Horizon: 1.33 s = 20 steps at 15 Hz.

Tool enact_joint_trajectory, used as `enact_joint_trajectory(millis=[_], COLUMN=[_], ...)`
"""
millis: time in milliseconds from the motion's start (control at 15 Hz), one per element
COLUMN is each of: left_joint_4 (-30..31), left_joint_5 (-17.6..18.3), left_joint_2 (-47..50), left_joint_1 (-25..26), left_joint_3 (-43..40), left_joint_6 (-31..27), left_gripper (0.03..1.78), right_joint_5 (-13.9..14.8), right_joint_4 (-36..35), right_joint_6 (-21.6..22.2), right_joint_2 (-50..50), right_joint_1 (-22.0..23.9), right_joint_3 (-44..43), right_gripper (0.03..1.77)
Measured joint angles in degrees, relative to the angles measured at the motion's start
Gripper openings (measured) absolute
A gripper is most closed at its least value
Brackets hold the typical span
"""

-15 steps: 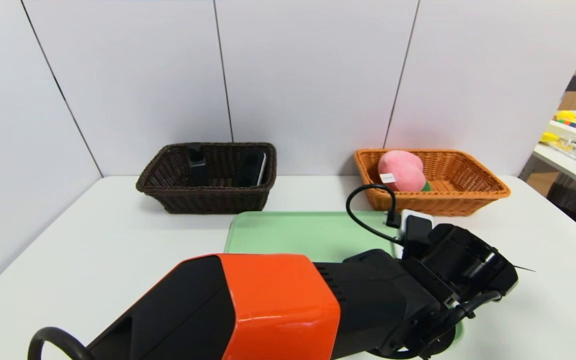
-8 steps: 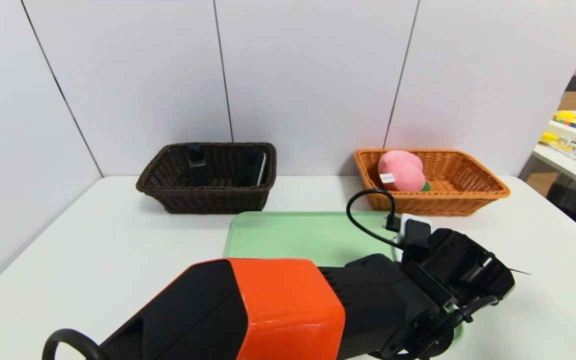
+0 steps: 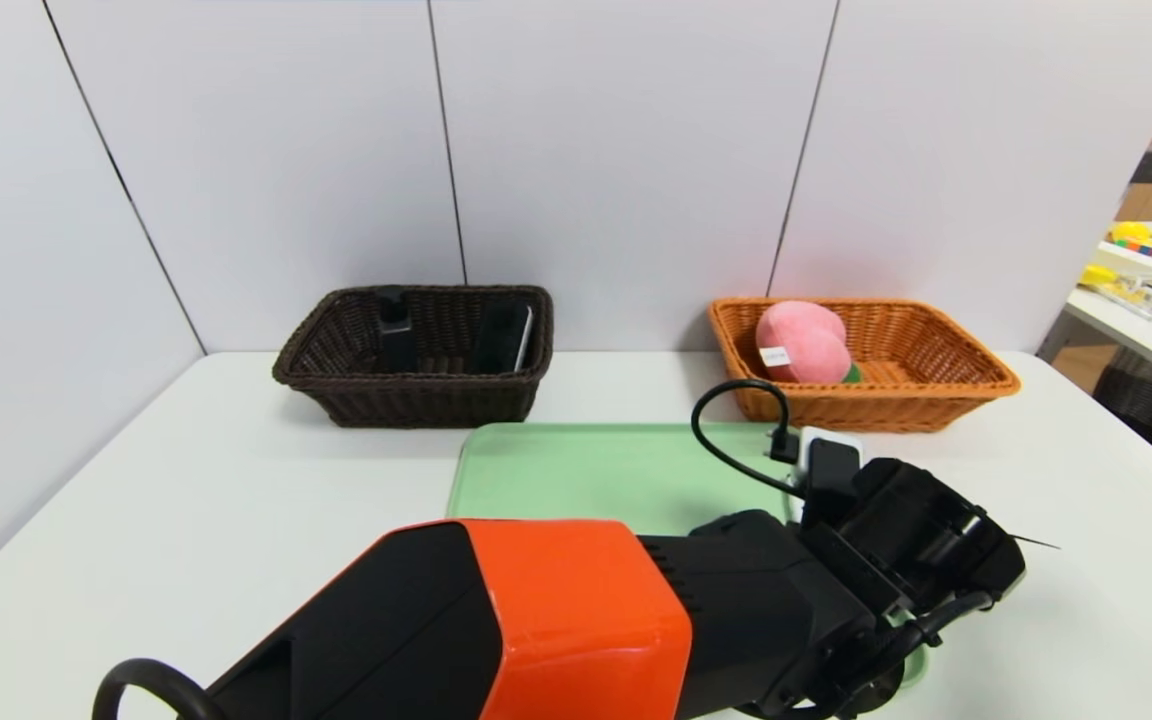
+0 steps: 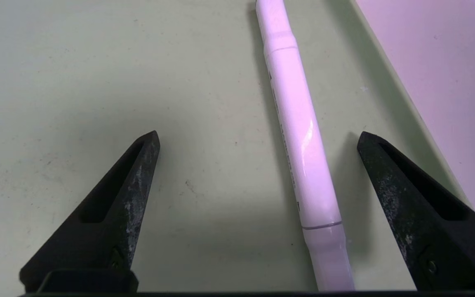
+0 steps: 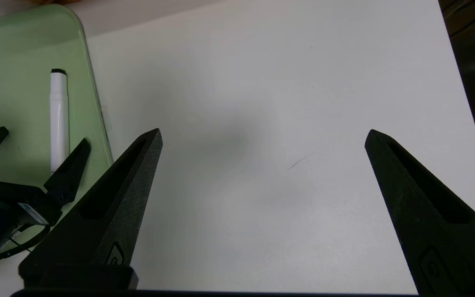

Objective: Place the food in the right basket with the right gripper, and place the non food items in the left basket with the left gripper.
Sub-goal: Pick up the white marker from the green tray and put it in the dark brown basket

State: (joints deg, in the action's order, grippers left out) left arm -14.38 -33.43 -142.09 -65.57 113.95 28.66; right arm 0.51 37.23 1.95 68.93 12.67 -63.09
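hovering low over the green tray (image 3: 596,465), the left claw (image 4: 258,138) has its two black jaws spread wide and released, holding nothing. the slim white marker pen (image 4: 299,140) lies flat on the tray between those jaws, nearer one jaw than the other, and touches neither. in the head view the orange-and-black left arm (image 3: 556,620) reaches from about 7 o'clock across to 4 o'clock, hiding the pen and the tray's near right corner.

the right claw (image 5: 262,136) hangs above the bare white surface (image 5: 270,103) just off the tray's right edge, jaws also fully parted and empty; from its wrist view the left claw and the pen (image 5: 59,119) show off to one side on the tray.

the dark brown left basket (image 3: 416,355) sits at about 11 o'clock near the back wall, with the black pump bottle (image 3: 394,335) standing in it and the eraser (image 3: 504,340) leaning against its right wall. the orange-tan right basket (image 3: 946,375) sits at about 1 o'clock, and the pink plush peach (image 3: 801,342) rests inside at its left end, white tag facing forward.
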Motion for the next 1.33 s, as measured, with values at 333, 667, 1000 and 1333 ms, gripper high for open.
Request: enact_joint_trajectory(millis=[333,667,1000,1333], left_joint_4=[0.0,-0.4,-2.3,-5.8], left_joint_5=[0.0,0.0,0.1,0.0], left_joint_2=[-0.2,0.1,2.2,5.6], left_joint_1=[0.0,0.3,0.4,0.8], left_joint_3=[0.0,-0.1,-0.1,-0.1], left_joint_6=[0.2,0.4,0.4,2.1], left_gripper=[1.02,0.38,0.21,0.21], right_joint_5=[0.0,-0.1,-0.1,-0.1], right_joint_4=[0.0,0.0,0.0,0.0], right_joint_6=[-0.2,-0.2,-0.2,-0.2], right_joint_2=[-0.1,-0.1,-0.1,-0.3], right_joint_1=[-0.1,-0.1,-0.1,-0.1], right_joint_3=[-0.4,-0.5,-0.5,-0.5], right_gripper=[1.7,1.7,1.7,1.7])
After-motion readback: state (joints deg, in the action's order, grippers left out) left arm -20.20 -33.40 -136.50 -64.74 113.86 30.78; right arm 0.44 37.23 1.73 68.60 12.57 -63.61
